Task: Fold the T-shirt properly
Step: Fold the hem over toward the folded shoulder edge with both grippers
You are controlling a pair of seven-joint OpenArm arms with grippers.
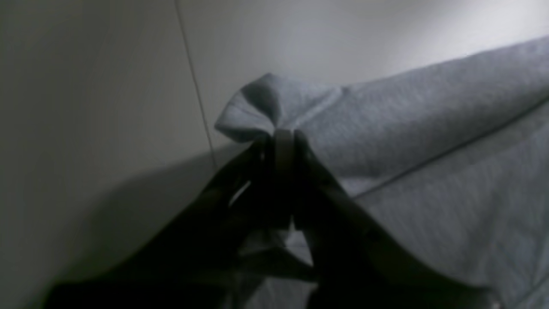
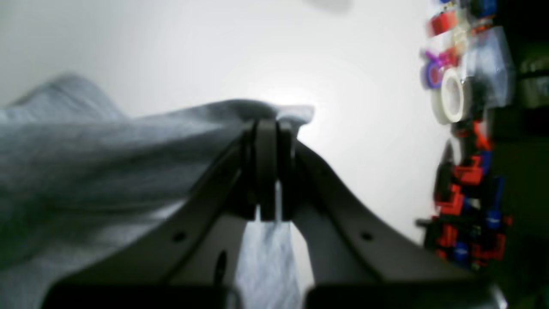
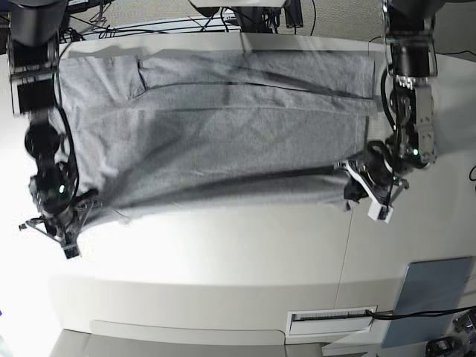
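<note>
The heather-grey T-shirt (image 3: 223,141) lies spread wide across the white table (image 3: 223,253), plain side up, with long creases running along its width. My left gripper (image 3: 352,181) is at the shirt's near right corner. In the left wrist view that gripper (image 1: 283,137) is shut on a bunched corner of the T-shirt (image 1: 429,128). My right gripper (image 3: 86,201) is at the near left corner. Its own wrist view shows the gripper (image 2: 272,126) shut on a raised edge of the T-shirt (image 2: 107,150).
A grey-blue flat pad (image 3: 431,301) lies at the table's near right corner. A table seam (image 3: 346,245) runs toward the front edge. Tape rolls (image 2: 450,101) and red and blue parts (image 2: 467,201) crowd the side beyond my right gripper. Cables (image 3: 186,26) run along the back.
</note>
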